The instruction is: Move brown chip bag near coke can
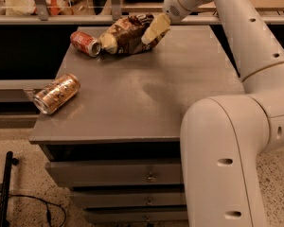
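The brown chip bag lies on the far part of the grey table top, crumpled, its left end touching or almost touching the coke can. The coke can is red and lies on its side at the far left. My gripper reaches in from the upper right and sits at the right end of the bag, against or just over it. It is open and does not hold the bag.
A larger copper-orange patterned can lies on its side near the table's left edge. The arm's big white body stands at the front right. Drawers are below the top. A shelf rail runs behind the table.
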You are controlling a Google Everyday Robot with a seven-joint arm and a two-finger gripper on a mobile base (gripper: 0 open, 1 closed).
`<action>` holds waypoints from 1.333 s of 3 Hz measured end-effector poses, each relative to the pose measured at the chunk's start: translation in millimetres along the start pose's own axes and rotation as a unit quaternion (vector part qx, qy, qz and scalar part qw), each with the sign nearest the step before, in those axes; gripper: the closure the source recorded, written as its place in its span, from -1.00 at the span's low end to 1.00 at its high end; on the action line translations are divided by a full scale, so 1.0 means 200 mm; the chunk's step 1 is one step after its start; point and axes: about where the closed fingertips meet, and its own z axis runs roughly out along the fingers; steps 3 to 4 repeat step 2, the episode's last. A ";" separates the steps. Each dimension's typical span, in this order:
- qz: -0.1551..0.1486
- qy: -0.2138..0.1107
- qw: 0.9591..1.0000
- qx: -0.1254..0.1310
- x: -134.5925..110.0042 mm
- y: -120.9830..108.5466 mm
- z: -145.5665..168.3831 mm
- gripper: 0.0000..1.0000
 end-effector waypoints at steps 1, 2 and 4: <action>-0.018 0.000 1.000 -0.025 0.10 0.03 -0.11 -1.00; -0.018 0.000 1.000 -0.025 0.10 0.03 -0.11 -1.00; -0.018 0.000 1.000 -0.025 0.10 0.03 -0.11 -1.00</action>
